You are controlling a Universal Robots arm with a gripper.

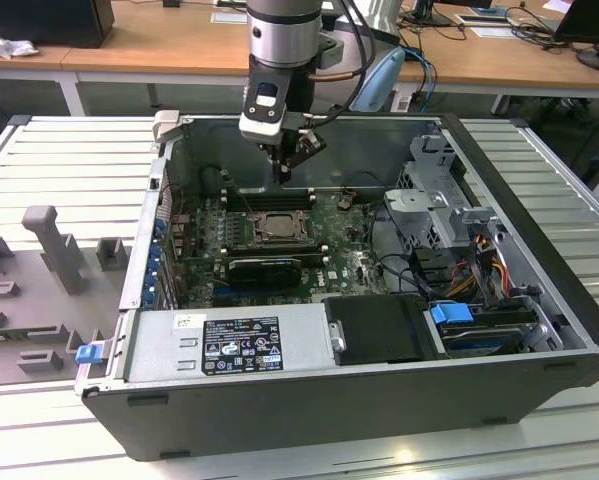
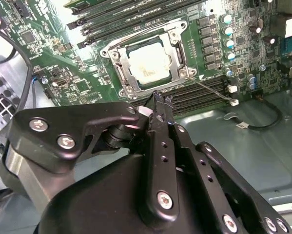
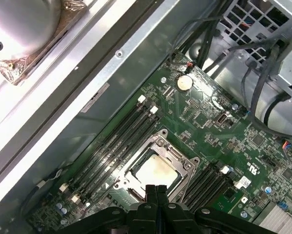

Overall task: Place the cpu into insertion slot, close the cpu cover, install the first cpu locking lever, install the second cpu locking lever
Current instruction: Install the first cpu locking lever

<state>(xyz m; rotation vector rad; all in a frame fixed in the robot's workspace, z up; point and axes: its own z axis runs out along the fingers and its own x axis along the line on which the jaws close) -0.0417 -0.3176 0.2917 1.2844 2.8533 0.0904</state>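
Observation:
The cpu [image 1: 276,228] [image 2: 148,63] [image 3: 155,170] lies flat in the insertion slot [image 2: 117,63] on the green board, its pale metal top facing up. The silvery cpu cover [image 2: 177,46] [image 3: 177,157] lies down around it as a frame. A thin locking lever [image 2: 211,90] sticks out from one socket corner over the memory slots. My gripper [image 1: 284,172] [image 2: 160,103] [image 3: 156,191] hangs a little above the socket's edge, fingers shut together with nothing between them.
Long black memory slots [image 3: 119,141] [image 2: 199,95] flank the socket on both sides. The computer case's metal walls [image 1: 379,140] enclose the board. A drive cage and cable bundles [image 1: 449,240] fill the exterior view's right, and a power supply [image 1: 229,345] sits at the front.

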